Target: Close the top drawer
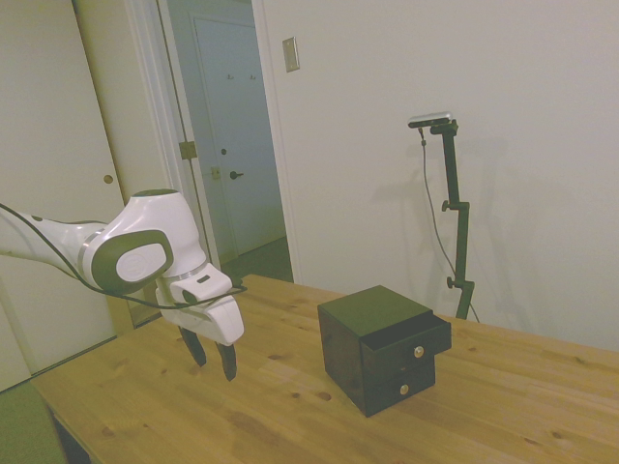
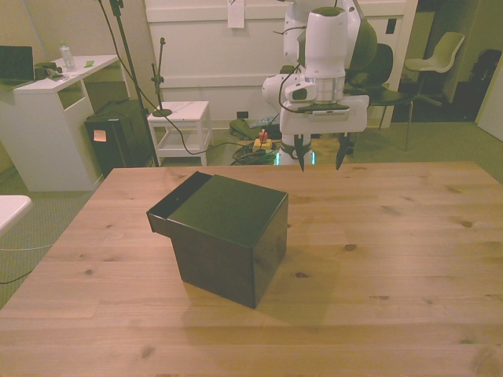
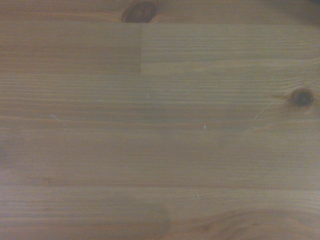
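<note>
A small black cube cabinet (image 1: 372,324) (image 2: 236,236) stands on the wooden table (image 1: 193,416) (image 2: 393,236). Its top drawer (image 1: 426,338) (image 2: 167,210) is pulled partway out, and a tiny gold knob (image 1: 419,352) shows on its front in the side view. In the front view the drawer sticks out toward the front view's left. My gripper (image 1: 214,365) (image 2: 321,162) hangs open and empty just above the table, well away from the cabinet and on the side opposite the drawer front. The wrist view shows only bare wood (image 3: 160,130).
A lower drawer with its own gold knob (image 1: 403,389) sits flush in the cabinet. Beyond the table in the front view stand a white desk (image 2: 55,102), a small white side table (image 2: 179,118) and a chair (image 2: 444,55).
</note>
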`<state>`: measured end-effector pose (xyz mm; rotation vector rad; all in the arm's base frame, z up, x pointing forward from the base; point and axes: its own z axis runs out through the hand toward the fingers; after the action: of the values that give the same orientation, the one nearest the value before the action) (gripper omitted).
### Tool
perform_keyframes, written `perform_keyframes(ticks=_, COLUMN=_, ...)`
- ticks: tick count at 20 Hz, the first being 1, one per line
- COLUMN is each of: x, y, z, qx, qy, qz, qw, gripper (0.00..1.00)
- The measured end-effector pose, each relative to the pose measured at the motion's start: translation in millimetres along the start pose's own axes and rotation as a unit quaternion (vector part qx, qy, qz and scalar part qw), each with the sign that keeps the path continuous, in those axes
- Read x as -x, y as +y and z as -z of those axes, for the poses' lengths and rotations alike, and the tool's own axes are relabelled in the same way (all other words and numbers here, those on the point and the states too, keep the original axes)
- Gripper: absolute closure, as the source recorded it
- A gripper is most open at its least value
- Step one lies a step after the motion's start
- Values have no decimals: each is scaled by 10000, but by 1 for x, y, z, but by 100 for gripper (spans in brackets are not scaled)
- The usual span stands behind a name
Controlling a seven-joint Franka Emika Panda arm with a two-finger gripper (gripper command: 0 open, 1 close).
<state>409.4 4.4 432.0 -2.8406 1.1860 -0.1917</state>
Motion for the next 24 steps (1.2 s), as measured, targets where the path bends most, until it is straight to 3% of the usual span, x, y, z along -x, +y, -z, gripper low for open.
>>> perform_keyframes(ticks=3, x=-2, y=5, z=-3, qx=24, qy=-32, qz=-52, qw=10000, gripper=0)
perform_keyframes(ticks=7, x=-15, y=73, z=-11, qx=50, qy=-54, qz=-615, qw=9981, gripper=0)
perform_keyframes(ticks=12, x=-40, y=159, z=26, qx=-146, qy=386, qz=-1243, qw=9914, gripper=0)
perform_keyframes(ticks=19, x=-95, y=290, z=75, qx=-427, qy=787, qz=-2103, qw=9735, gripper=0)
perform_keyframes(ticks=24, x=-152, y=352, z=92, qx=-389, qy=870, qz=-2537, qw=9626, gripper=0)
